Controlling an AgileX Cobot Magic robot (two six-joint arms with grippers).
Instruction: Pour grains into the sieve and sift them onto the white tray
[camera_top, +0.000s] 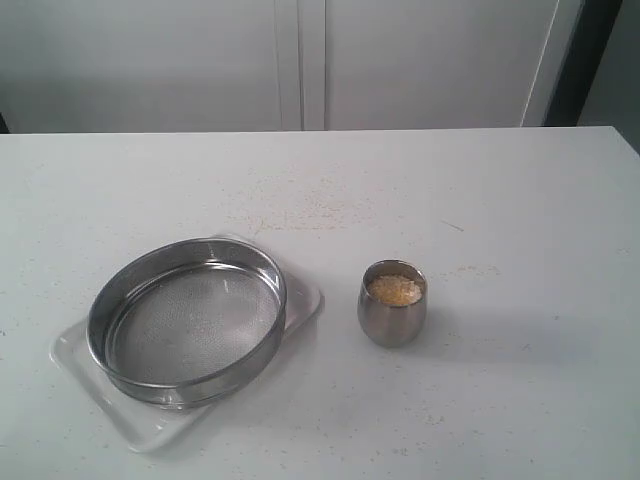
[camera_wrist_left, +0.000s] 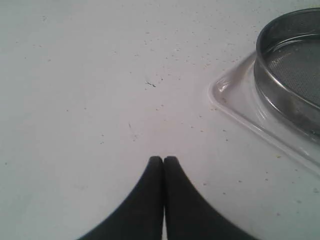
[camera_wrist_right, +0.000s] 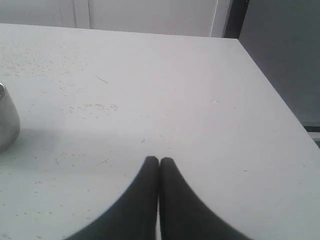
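The round steel sieve (camera_top: 186, 319) rests on the white tray (camera_top: 301, 305) at the front left of the table, its mesh bare. To its right stands a small rounded steel cup (camera_top: 392, 305) filled with yellowish grains (camera_top: 394, 289). Neither gripper appears in the exterior view. In the left wrist view my left gripper (camera_wrist_left: 163, 159) is shut with nothing in it, over bare table, the sieve (camera_wrist_left: 287, 85) and the tray (camera_wrist_left: 235, 97) off to one side. The right wrist view has my right gripper (camera_wrist_right: 159, 159) shut and empty, with the cup (camera_wrist_right: 7, 122) at the frame edge.
Scattered specks of grain (camera_top: 300, 210) lie on the white table behind the sieve and cup. The table's far edge (camera_top: 320, 131) meets white cabinet doors. In the right wrist view the table's side edge (camera_wrist_right: 280, 100) drops off to a dark floor.
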